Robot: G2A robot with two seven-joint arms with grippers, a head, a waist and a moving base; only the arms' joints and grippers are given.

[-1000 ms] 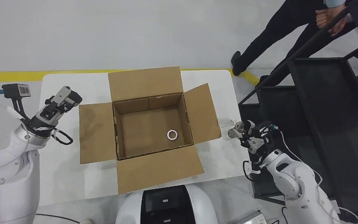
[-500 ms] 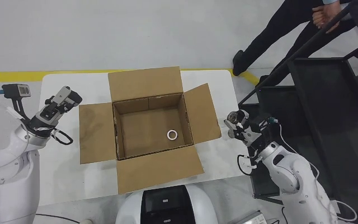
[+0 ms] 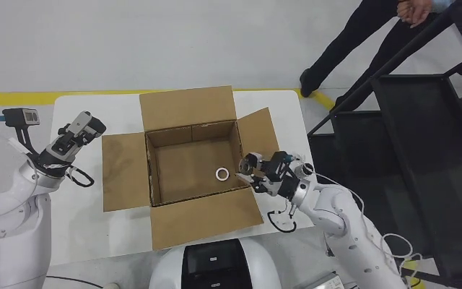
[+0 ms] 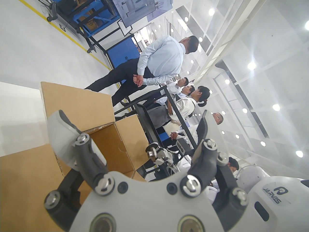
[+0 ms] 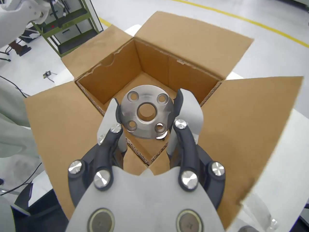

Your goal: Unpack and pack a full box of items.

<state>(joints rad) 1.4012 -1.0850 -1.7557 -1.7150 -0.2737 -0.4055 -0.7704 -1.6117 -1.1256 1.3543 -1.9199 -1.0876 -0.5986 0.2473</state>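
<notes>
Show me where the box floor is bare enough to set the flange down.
The box floor is bare from its left wall across the middle. Its right side is tighter: a small ring lies there, and the right gripper, shut on the flange, hangs near that rim.

Grey floor [image 3: 216, 43]; yellow line [image 3: 29, 96] beyond the worktop's [image 3: 123, 231] far edge; black metal rack [image 3: 411, 130] off its right edge; round ceiling lights [image 4: 251, 65].

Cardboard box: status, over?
Left gripper open, beside the open brown cardboard box. Right gripper shut on round grey metal flange over its rim. Small pale ring on box floor.
</notes>
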